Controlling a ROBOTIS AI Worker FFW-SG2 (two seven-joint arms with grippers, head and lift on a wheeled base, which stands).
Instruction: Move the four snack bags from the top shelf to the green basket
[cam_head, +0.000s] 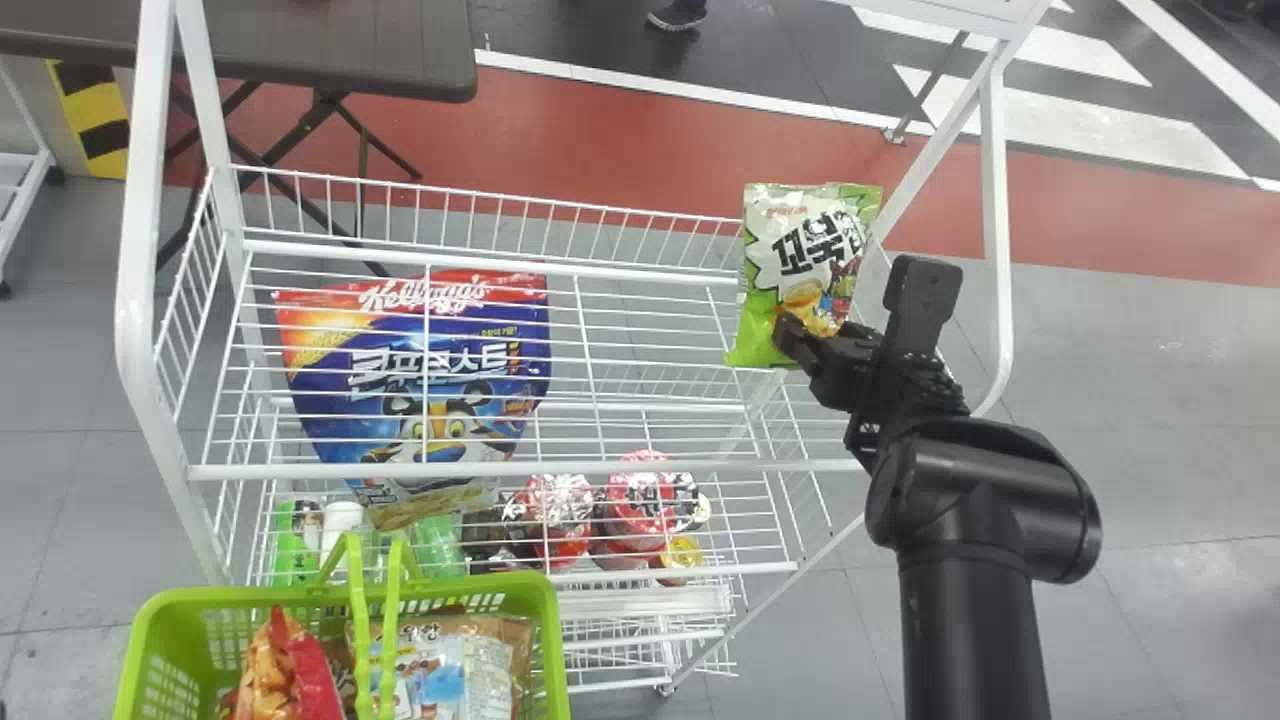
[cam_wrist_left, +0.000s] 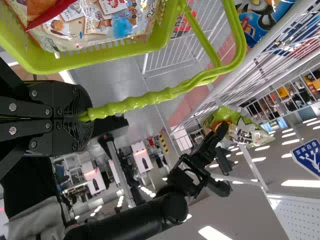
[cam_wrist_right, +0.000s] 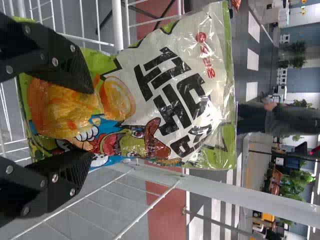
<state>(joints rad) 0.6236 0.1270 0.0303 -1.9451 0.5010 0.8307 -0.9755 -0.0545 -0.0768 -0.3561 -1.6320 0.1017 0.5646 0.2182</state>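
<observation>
Right, starting on the L side: my green basket (cam_head: 230, 597) sits low in front of the rack, w/ its handle (cam_head: 357, 610) raised. L gripper (cam_wrist_left: 86, 117) has its fingers clenched on that handle, & it's parked there. Inside the basket, an orange-and-red bag (cam_head: 285, 675) stands up at the L part of what I can see; just to its R there's a pale snack bag (cam_head: 440, 670) w/ blue print. Both are below the handle.

Behind the basket, under the top shelf's (cam_head: 520, 468) wires, a big blue cereal bag (cam_head: 430, 370) leans on the level below. R of its bottom end, also down there, are red-topped tubs (cam_head: 645, 495).

Now the R end: the green-and-white snack bag (cam_head: 800, 240) is nearly upright over the top shelf, R end, top edge up by the back rail (cam_head: 480, 255). R gripper (cam_head: 812, 338) is at it low down, fingers spread w/ the bag's bulging lower part btwn them, not yet pinched. Can't tell if the bag's bottom touches the wires.

Room-wise: the R post (cam_head: 997, 200) slants up close by the bag's R edge, so tight on that side. R arm (cam_head: 970, 620) comes up outside the shelf's R end, well apart from the basket's R rim.
</observation>
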